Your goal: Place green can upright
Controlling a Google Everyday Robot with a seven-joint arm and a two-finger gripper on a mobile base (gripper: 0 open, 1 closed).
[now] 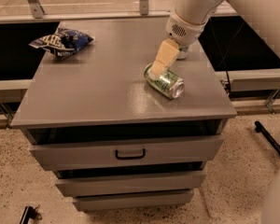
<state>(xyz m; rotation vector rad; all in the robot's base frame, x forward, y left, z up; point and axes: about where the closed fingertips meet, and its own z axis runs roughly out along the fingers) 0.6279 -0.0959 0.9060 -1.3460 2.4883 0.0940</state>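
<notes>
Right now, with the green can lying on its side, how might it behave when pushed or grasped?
The green can lies on its side on the cabinet top, so a nudge from the gripper, at its far end, would probably roll it. It looks like thin metal, so likely light and easy to dent.

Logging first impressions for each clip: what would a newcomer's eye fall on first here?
First, the green can lying on its side toward the right of the grey cabinet top. The gripper is right at its rear end, below the big white arm. After that, the blue chip bag at the back left corner.
</notes>
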